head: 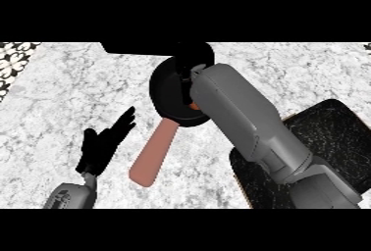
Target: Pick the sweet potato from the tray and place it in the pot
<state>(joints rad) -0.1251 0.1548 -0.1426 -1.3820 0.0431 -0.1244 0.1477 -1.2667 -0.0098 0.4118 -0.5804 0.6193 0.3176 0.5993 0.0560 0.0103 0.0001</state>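
1 pot (168, 93), 1 tray (340, 132), 2 hands (105, 142) – 1 sw. potato (194, 106)

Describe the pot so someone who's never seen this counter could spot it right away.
Start at the marble counter and look to its far middle, under the right forearm. The pot is the round black vessel there. Unlike the flat dark tray at right, it has a long pinkish handle pointing toward the robot.

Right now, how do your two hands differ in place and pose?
The left hand rests open over the bare counter at lower left, fingers straight; the right hand is stretched over the black pot, mostly hidden by its forearm. A bit of orange shows in the pot. Both hands are black.
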